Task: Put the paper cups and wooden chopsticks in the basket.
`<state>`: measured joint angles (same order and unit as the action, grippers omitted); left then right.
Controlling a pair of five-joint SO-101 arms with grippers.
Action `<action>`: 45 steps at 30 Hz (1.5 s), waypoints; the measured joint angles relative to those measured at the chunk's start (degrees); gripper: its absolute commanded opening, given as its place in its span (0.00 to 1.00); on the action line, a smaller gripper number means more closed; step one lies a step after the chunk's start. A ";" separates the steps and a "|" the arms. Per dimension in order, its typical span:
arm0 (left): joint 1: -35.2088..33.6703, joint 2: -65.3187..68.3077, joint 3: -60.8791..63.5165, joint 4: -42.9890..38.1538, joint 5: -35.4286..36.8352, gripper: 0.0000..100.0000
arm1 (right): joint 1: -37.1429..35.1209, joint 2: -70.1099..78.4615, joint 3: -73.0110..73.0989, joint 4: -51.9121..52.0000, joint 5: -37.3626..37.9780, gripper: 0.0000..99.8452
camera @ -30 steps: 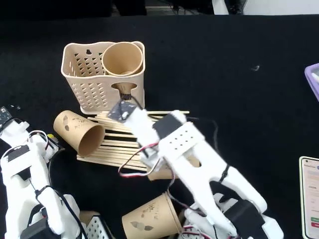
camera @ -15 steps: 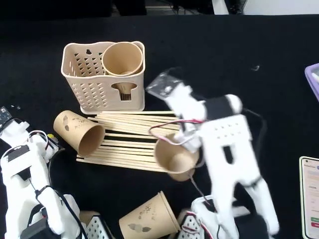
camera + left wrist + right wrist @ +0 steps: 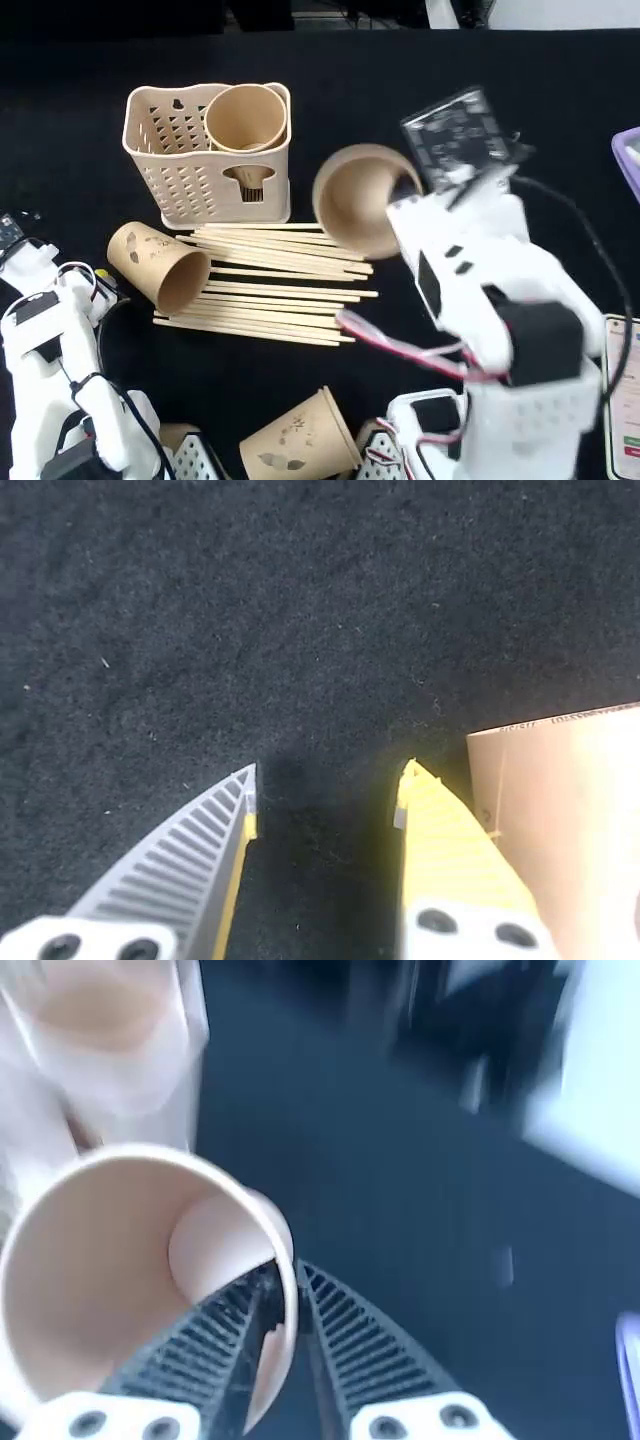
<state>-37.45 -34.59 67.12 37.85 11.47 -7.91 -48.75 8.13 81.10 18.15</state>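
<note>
Paper cups lie scattered across the black surface [image 3: 450, 80] in the high view. The held cup [image 3: 358, 200] sits near the centre, tipped so its open mouth faces the camera, just at 3 o'clock from the basket [image 3: 170, 160]. The right pincer [image 3: 405, 190] grips its rim from the 3 o'clock side. The basket stands upright at 10 o'clock, with a nested cup [image 3: 246, 117] upright in its right-hand half. The wooden chopsticks [image 3: 270, 285] lie in a loose flat row at 6 o'clock from the basket. A lying cup [image 3: 160, 265] rests on its side across their 9 o'clock ends. A lower cup [image 3: 300, 435] lies on its side at 6 o'clock. The left arm [image 3: 50, 370] rests at 8 o'clock.

From the left wrist, the left pincer [image 3: 325, 780] is spread, with only black surface between its jaws. A neighbouring cup [image 3: 560, 820] lies just beside the outer side of the yellow finger.

From the right wrist, the right pincer [image 3: 285, 1270] is pressed together on the held cup's [image 3: 110, 1260] wall, one finger inside and one outside. Beyond it stands the basket [image 3: 185, 1050].
</note>
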 measured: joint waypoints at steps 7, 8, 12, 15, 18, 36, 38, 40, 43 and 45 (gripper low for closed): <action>0.00 0.00 0.00 0.00 0.00 0.22 | -12.48 8.62 -11.78 -15.74 -16.00 0.01; 0.00 0.00 0.00 0.00 0.00 0.22 | -13.80 11.43 -12.48 -17.67 -16.62 0.01; 0.00 0.00 0.00 0.00 0.00 0.22 | -16.70 21.01 -15.21 -20.66 -17.41 0.01; 0.00 0.00 0.00 0.00 0.00 0.22 | -16.62 27.43 -16.97 -20.92 -17.49 0.01; 0.00 0.00 0.00 0.00 0.00 0.22 | -16.62 32.53 -17.32 -21.10 -17.49 0.01; 0.00 0.00 0.00 0.00 0.00 0.22 | -16.44 38.15 -27.60 -11.52 -17.49 0.31; 0.00 0.00 0.00 0.00 0.00 0.22 | -16.44 37.45 -29.63 -7.91 -17.49 0.31; 0.00 0.00 0.00 0.00 0.00 0.22 | -16.44 36.66 -30.59 -4.84 -17.49 0.31; 0.00 0.00 0.00 0.00 0.00 0.22 | -16.44 36.13 -30.77 -2.81 -17.49 0.31; 0.00 0.00 0.00 0.00 0.00 0.22 | -16.44 36.13 -30.77 -2.73 -17.49 0.31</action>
<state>-37.45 -34.59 67.12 37.85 11.47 -24.35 -12.62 -22.64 78.37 0.66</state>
